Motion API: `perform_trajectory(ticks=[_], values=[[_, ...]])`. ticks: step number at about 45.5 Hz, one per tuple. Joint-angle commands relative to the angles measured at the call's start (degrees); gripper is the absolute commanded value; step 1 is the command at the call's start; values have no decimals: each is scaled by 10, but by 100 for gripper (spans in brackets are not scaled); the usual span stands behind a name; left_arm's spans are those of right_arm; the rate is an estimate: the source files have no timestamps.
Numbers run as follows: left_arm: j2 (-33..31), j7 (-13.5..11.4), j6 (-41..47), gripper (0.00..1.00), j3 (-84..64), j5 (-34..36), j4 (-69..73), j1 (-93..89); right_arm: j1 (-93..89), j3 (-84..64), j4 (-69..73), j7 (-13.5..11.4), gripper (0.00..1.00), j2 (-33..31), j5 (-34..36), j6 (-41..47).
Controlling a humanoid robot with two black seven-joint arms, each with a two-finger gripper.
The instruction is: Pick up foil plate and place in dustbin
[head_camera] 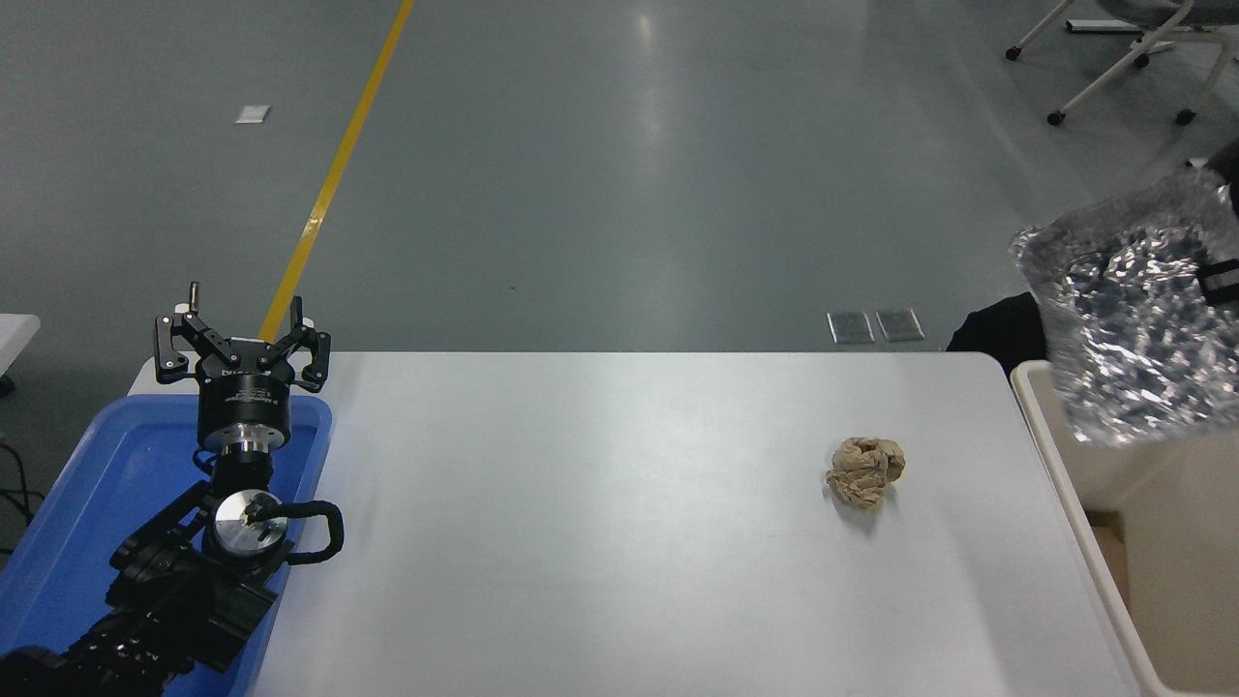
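The foil plate (1128, 319), crinkled and shiny silver, hangs tilted in the air at the right edge, over the far end of the cream dustbin (1063, 494). Only a small black part of my right gripper (1222, 281) shows at the frame's edge, shut on the plate's right side. The rest of the right arm is out of view. My left gripper (242, 334) stands parked and open at the lower left, over the blue tray.
A crumpled brown paper ball (864, 471) lies on the white table (581, 532) near the dustbin. A shallow blue tray (87, 484) sits at the table's left end under the left arm. A dark shape (1002, 331) shows behind the table's far right corner.
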Motion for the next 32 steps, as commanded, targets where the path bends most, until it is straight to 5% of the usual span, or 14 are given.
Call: perform_trajectory(ticks=[1, 25, 32], values=[[0, 0, 0, 99, 0, 0, 0, -1, -180, 6, -158, 1, 0, -24, -24, -95], [0, 0, 0, 99, 0, 0, 0, -1, -556, 262, -395, 0, 0, -17, -16, -101], [0, 0, 0, 99, 0, 0, 0, -1, -663, 324, -476, 0, 0, 18, 50, -101]])
